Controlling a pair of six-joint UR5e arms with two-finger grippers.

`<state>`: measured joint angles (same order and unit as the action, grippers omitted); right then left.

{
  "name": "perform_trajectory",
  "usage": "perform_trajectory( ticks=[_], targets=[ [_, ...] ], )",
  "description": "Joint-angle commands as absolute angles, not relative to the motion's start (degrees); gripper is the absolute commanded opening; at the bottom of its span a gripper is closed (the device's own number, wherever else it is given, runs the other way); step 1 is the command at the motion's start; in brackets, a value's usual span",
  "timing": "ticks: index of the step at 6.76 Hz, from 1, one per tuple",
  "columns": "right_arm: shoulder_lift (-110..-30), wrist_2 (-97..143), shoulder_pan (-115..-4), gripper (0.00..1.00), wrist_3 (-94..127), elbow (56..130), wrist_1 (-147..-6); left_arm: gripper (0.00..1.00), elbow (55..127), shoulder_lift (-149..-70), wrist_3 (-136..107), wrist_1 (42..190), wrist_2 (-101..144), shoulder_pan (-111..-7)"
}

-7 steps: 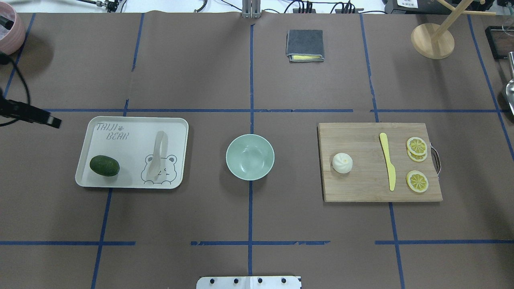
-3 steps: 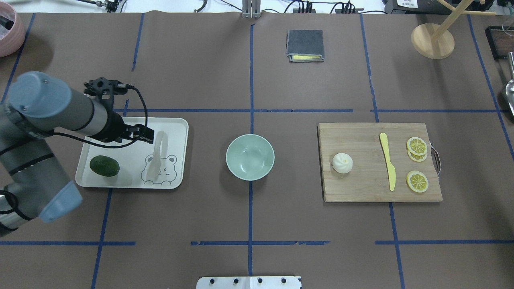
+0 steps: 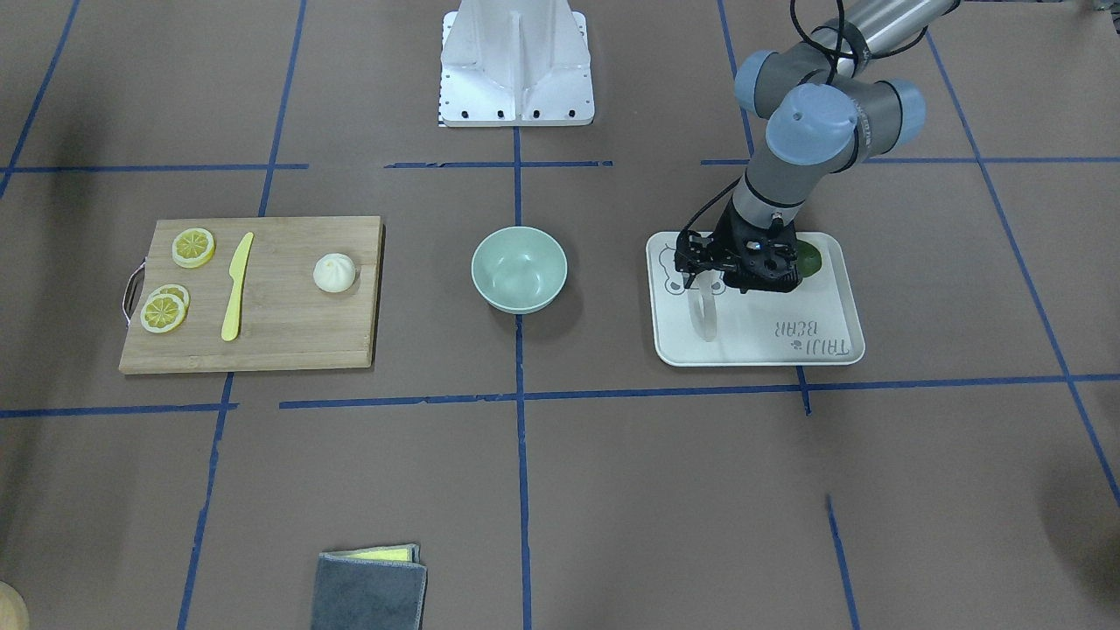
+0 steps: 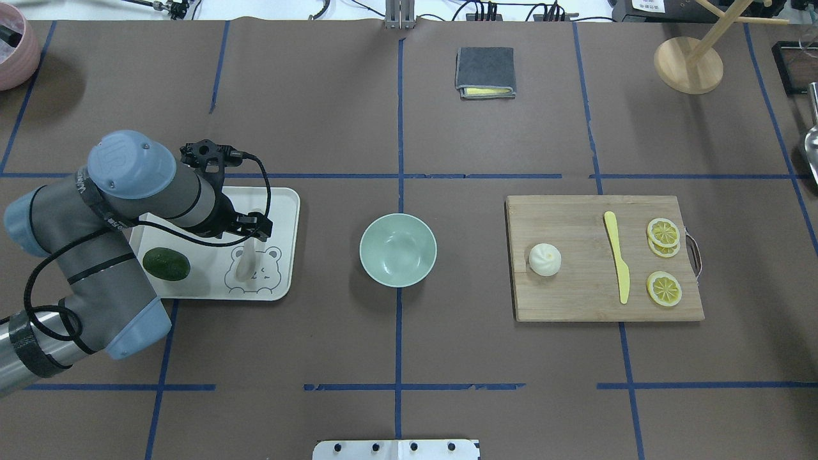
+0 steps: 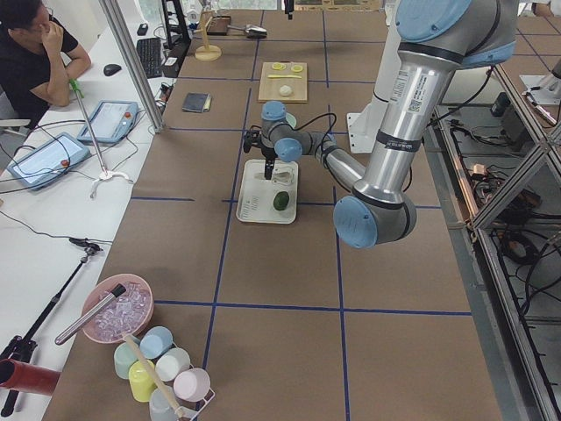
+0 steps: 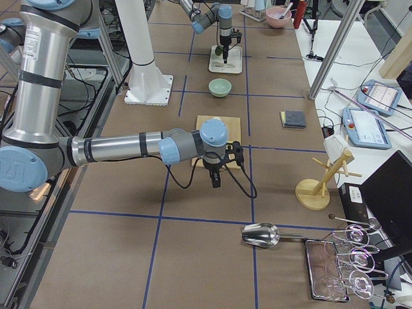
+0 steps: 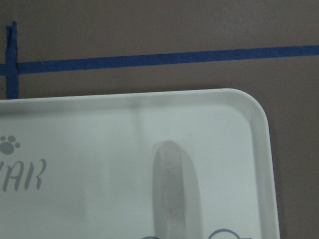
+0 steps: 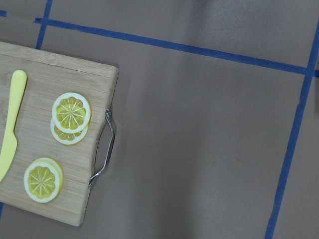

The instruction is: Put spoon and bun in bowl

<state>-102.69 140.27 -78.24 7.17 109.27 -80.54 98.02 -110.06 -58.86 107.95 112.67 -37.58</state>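
Observation:
The off-white spoon lies on the white bear tray, scoop toward the robot; its handle shows in the left wrist view. My left gripper hangs over the spoon's handle with its jaws apart and nothing between them; it also shows in the front view. The white bun sits on the wooden cutting board. The mint-green bowl stands between tray and board with nothing in it. My right gripper hovers past the board's handle end; it is open.
A green avocado lies on the tray. A yellow knife and lemon slices lie on the board. A folded grey cloth and a wooden stand are at the far side.
My left arm has swung in from the table's left edge across the tray, and its gripper now sits over the spoon's handle. Spoon, bun and bowl have not moved.

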Motion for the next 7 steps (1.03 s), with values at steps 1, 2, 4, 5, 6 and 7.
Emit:
perform_trajectory(
  ticks=[1,2,4,5,6,7],
  targets=[
    [-102.7,140.5,-78.0,1.00,7.4,108.5,-80.4,0.87,95.1,-111.3,-57.8,108.5,112.7,-37.4],
    [-102.7,140.5,-77.8,1.00,7.4,108.5,-80.4,0.87,93.8,-111.9,-57.8,109.0,112.7,-37.4],
    [-102.7,140.5,-77.8,1.00,7.4,108.5,-80.4,0.70,93.5,-111.9,-57.8,109.1,112.7,-37.4],
    [-102.7,140.5,-77.8,1.00,7.5,108.5,-80.4,0.54,93.3,-112.1,-57.8,109.0,112.8,-37.4],
    [-102.7,140.9,-77.8,1.00,7.5,108.5,-80.4,0.30,93.3,-112.3,-57.9,109.1,112.8,-37.4],
    [-102.7,141.0,-77.8,1.00,7.5,108.5,-80.4,0.18,93.3,-112.5,-57.9,109.1,112.8,-37.4]
  ],
)
